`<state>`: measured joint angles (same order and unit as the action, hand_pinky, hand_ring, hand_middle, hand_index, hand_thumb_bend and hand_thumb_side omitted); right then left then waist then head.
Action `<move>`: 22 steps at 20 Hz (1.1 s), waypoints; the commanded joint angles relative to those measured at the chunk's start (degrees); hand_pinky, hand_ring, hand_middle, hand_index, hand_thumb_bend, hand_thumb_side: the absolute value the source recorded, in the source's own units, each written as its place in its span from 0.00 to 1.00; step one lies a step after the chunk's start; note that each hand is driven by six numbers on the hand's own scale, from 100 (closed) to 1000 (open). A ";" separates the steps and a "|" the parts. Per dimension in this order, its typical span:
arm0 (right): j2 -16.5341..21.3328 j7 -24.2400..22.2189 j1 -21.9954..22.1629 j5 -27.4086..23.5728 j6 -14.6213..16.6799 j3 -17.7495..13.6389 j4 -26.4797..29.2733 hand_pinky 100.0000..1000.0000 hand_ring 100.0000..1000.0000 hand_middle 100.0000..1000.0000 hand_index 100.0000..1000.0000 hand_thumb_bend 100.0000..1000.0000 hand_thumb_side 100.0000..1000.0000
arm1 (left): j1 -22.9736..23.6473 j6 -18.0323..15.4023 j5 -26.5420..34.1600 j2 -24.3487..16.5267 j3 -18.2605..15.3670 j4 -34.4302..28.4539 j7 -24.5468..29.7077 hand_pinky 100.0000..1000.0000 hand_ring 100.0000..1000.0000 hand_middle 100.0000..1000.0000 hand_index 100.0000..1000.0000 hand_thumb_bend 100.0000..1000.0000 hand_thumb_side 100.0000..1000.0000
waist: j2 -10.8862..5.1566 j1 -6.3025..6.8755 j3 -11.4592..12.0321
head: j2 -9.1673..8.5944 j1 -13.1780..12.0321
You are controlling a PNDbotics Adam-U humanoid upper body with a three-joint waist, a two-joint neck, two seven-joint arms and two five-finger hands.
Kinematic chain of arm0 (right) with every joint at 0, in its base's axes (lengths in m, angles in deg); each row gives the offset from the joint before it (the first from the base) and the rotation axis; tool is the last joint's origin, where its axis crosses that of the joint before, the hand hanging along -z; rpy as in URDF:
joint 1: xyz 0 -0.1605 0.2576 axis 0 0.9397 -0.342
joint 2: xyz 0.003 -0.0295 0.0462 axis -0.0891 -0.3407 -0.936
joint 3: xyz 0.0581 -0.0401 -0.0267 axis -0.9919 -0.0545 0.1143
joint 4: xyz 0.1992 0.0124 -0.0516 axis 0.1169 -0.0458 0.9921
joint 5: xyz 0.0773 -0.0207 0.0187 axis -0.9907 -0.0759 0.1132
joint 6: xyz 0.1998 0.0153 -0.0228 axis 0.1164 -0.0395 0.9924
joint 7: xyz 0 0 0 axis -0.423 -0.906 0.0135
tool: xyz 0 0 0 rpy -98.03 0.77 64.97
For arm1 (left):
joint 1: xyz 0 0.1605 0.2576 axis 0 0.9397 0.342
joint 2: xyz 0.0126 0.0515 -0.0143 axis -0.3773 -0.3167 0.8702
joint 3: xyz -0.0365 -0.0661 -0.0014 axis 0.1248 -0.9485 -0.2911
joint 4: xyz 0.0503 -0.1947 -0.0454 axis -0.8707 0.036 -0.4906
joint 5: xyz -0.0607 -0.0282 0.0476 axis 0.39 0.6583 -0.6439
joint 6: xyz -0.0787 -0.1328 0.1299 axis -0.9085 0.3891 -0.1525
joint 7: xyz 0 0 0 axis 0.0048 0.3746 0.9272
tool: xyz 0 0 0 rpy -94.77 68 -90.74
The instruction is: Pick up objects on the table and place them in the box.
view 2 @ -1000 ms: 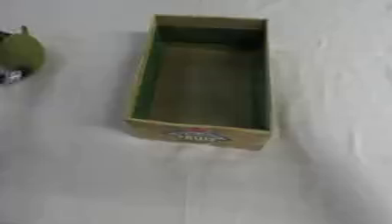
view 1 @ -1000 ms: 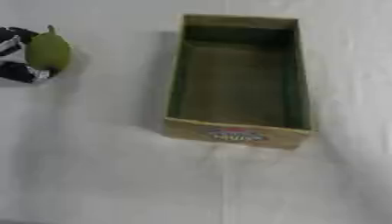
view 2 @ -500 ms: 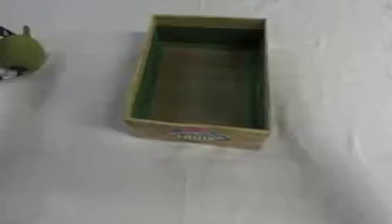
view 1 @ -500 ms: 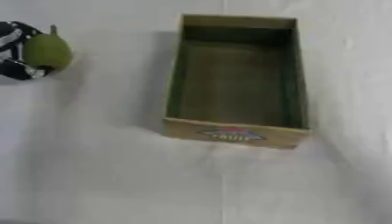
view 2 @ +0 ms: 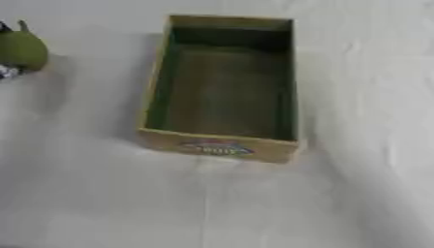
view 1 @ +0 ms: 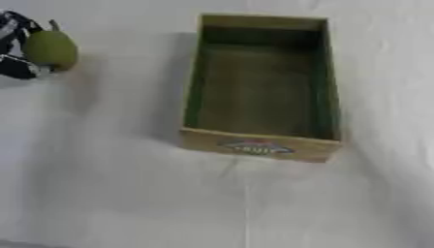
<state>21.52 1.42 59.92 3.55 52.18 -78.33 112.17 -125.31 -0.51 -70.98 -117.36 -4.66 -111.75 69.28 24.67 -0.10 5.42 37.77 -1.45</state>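
Observation:
A green pear (view 1: 50, 48) with a short stem sits at the far left, held in my left hand (view 1: 14, 68), whose black fingers curl round it from the left edge. The open cardboard box (view 1: 256, 144) stands in the middle of the white cloth, long side running away from me, a printed label on its near wall; its inside shows nothing in it. The pear is well to the left of the box, level with its far half. My right hand shows in neither view.
A white cloth (view 1: 118, 193) covers the table, with a faint crease running from the box's near wall towards me.
The pear and my left hand have shifted slightly up and left at the picture's edge. The box has not moved.

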 commanded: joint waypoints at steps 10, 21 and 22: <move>1.24 0.94 0.11 -0.30 -0.26 -0.95 1.20 0.86 0.78 0.58 0.83 0.00 0.41 | -1.02 -1.73 1.32 -2.11 1.44 -9.17 -3.15 0.00 0.28 0.40 0.47 0.28 0.00 | -2.60 0.44 -0.07 | 0.52 0.20; 2.45 2.27 -0.97 -0.32 0.33 -1.44 1.20 0.85 0.77 0.58 0.82 0.00 0.41 | -3.73 -5.33 -2.30 1.66 5.57 -22.04 -7.26 0.06 0.29 0.41 0.50 0.55 0.00 | -3.07 0.36 -0.31 | 0.24 0.37; 2.70 2.47 -1.17 -0.33 0.50 -1.53 1.20 0.85 0.77 0.58 0.82 0.00 0.41 | -3.95 -5.73 -3.66 2.53 6.20 -23.16 -7.99 0.06 0.29 0.41 0.50 0.54 0.00 | -3.15 0.28 -0.38 | 0.10 0.37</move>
<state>21.92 3.52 59.45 3.53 52.56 -79.06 112.17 -127.84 -5.81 -73.56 -114.26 1.27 -132.54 62.18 23.33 0.17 5.05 38.21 -1.13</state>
